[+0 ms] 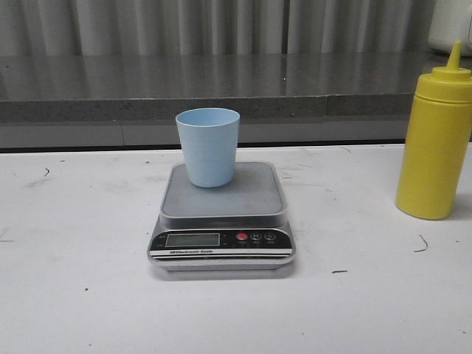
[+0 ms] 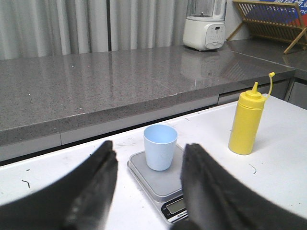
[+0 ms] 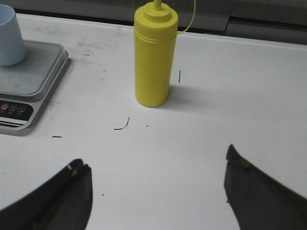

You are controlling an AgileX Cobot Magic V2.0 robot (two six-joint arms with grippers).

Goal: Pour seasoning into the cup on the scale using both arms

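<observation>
The pale blue cup (image 1: 209, 147) stands upright on the grey platform of the scale (image 1: 221, 217) in the middle of the white table. The yellow seasoning bottle (image 1: 436, 141) stands upright at the table's right, well apart from the scale. Neither arm shows in the front view. My left gripper (image 2: 147, 149) is open, short of the scale, with the cup (image 2: 159, 146) seen between its fingers and nothing held. My right gripper (image 3: 156, 160) is wide open above bare table, short of the seasoning bottle (image 3: 153, 56); the scale (image 3: 29, 91) lies off to one side.
A grey stone counter (image 1: 221, 88) runs behind the table. A white blender (image 2: 205, 26) and a wooden dish rack (image 2: 271, 21) stand on the counter. Small dark marks dot the table top (image 1: 81, 295).
</observation>
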